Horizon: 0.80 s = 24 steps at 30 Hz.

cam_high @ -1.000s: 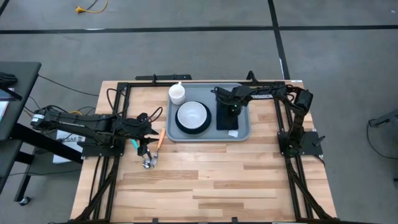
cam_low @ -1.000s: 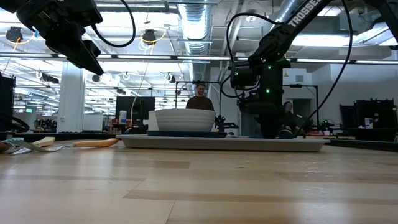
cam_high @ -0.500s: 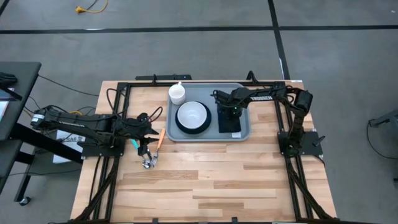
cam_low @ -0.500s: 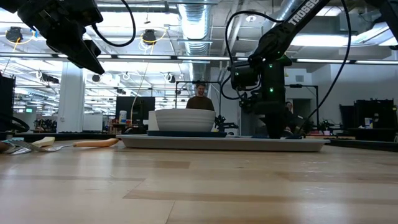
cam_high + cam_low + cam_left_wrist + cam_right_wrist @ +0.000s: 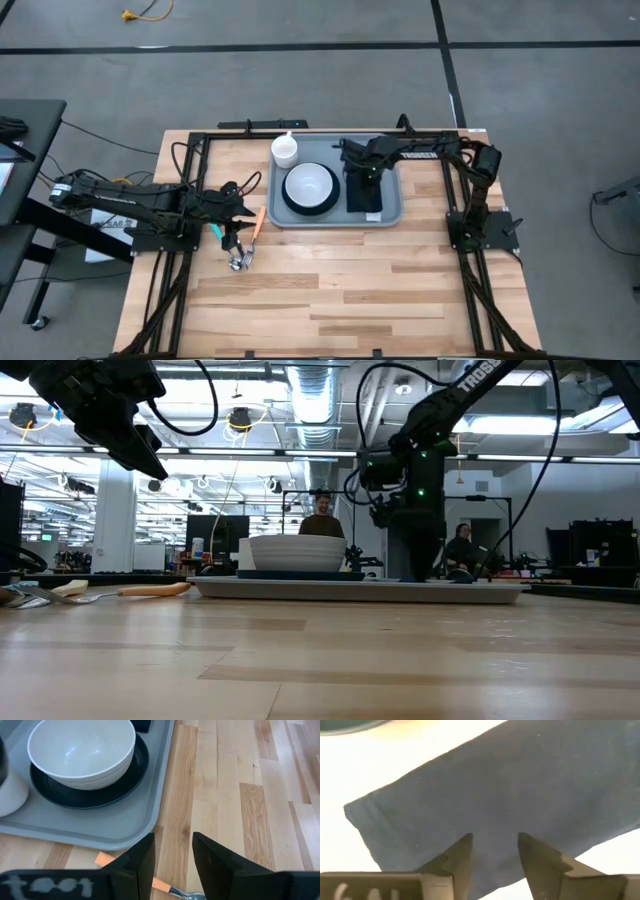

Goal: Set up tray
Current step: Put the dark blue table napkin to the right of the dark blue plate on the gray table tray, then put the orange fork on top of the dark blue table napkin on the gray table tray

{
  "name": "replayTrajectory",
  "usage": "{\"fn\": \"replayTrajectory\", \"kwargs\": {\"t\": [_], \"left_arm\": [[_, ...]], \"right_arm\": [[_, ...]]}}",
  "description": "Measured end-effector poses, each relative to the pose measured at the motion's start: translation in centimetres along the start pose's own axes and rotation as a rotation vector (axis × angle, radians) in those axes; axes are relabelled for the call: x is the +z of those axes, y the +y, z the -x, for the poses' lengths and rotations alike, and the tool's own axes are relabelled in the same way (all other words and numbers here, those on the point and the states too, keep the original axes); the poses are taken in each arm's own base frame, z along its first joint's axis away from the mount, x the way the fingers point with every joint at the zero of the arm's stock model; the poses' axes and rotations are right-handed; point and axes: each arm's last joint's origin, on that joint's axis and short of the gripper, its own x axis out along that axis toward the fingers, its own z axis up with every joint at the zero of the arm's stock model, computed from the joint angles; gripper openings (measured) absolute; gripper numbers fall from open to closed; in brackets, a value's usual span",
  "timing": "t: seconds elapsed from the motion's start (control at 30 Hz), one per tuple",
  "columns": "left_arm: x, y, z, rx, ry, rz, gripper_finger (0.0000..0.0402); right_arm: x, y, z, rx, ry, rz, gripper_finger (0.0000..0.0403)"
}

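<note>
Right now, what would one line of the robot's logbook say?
right gripper: open, over napkin on tray | left gripper: open, above spoons beside tray | bowl: on plate

The right arm (image 5: 400,152) hides part of the napkin (image 5: 366,197).

Bare wood south of tray (image 5: 392,215) (wide, free); cutlery (image 5: 241,250) clutters left edge; bowl (image 5: 308,184), cup (image 5: 285,149) crowd tray.

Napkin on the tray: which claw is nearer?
Right. The right claw is open directly above the dark napkin on the tray. The left claw hovers over the utensils, off the tray.
</note>
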Motion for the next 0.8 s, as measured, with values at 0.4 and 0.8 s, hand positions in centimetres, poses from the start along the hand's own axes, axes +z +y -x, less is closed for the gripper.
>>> {"fn": "replayTrajectory", "kwargs": {"t": [0.4, 0.8], "left_arm": [[-0.5, 0.0, 0.0, -0.02, 0.06, 0.037, 0.0118], [-1.8, -1.3, -0.8, 0.002, 0.207, 0.145, 0.0118]], "right_arm": [[-0.8, 0.2, 2.4, 0.004, 0.156, 0.05, 0.0236], [-4.5, -0.5, 5.1, -0.007, -0.036, 0.013, 0.0233]]}}
